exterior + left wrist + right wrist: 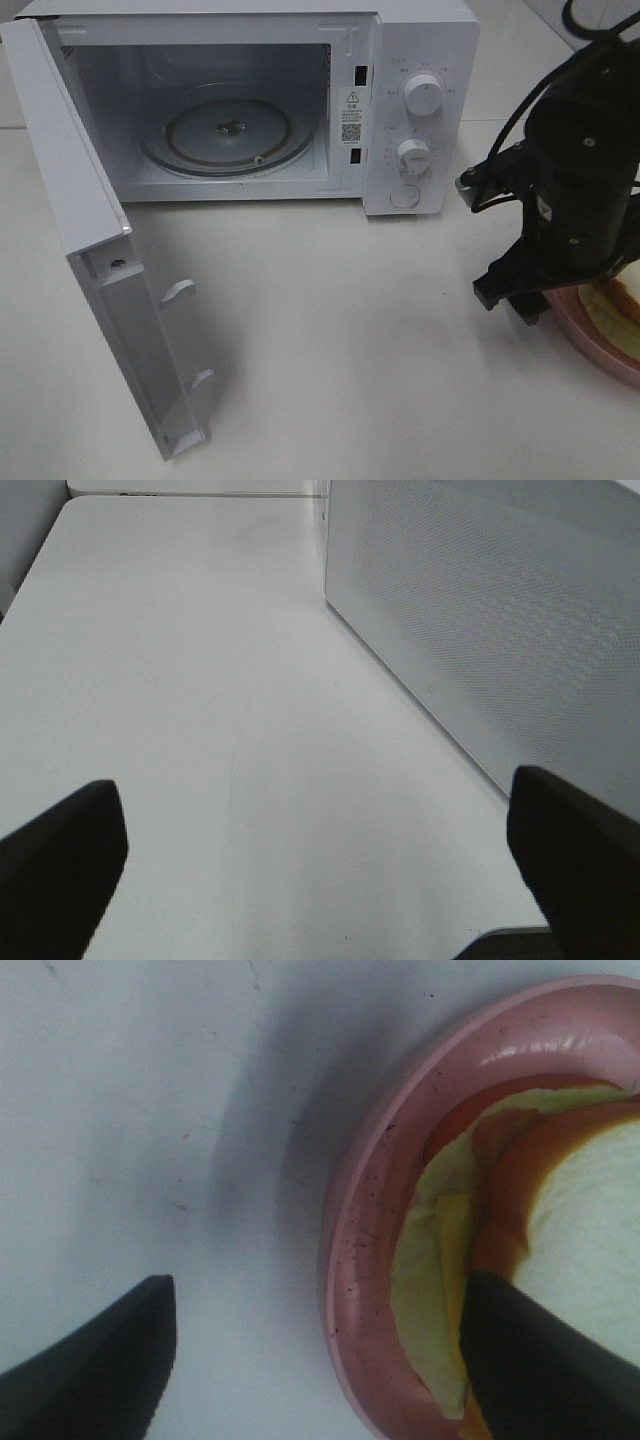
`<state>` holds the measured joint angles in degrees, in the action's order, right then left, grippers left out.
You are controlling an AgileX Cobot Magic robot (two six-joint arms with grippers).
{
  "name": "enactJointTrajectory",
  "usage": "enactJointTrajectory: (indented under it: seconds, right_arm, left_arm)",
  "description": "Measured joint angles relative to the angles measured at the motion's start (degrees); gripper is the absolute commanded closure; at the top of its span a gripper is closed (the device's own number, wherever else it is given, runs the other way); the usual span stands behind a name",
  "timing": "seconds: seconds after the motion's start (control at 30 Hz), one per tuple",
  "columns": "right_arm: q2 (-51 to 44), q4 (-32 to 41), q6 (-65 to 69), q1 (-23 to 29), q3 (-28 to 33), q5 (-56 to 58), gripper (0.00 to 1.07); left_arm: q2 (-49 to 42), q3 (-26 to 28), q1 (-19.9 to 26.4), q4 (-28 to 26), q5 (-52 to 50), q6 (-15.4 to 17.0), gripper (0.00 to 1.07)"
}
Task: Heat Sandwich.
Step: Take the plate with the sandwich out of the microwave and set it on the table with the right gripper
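The sandwich (617, 299), white bread with a tan crust and pale yellow filling, lies on a round pink plate (592, 347) at the table's right edge. My right gripper (512, 303) hangs over the plate's left side, its arm hiding much of the sandwich. In the right wrist view the right gripper (315, 1290) is open and straddles the plate's rim (365, 1250): one finger is over the bare table, the other over the sandwich (590, 1220). My left gripper (312, 785) is open and holds nothing, high over the table beside the microwave's perforated side wall (500, 630).
The white microwave (420, 100) stands at the back with its door (100, 280) swung wide open toward the front left. Its glass turntable (228, 130) has nothing on it. White tabletop (340, 340) stretches between the door and the plate.
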<state>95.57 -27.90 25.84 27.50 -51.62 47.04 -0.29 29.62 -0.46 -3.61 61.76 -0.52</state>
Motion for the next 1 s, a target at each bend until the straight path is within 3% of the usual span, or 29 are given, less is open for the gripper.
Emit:
enactJointTrajectory:
  seconds: [0.43,1.0]
  right_arm:
    - [-15.13,12.32,-15.30,0.00,0.00,1.26,0.31]
    - [-33.46,13.58,-17.70,0.00,0.00,6.88,0.31]
  left_arm:
    - [0.00,0.00,0.00,0.00,0.00,0.00,0.09]
    - [0.00,0.00,0.00,0.00,0.00,0.00,0.09]
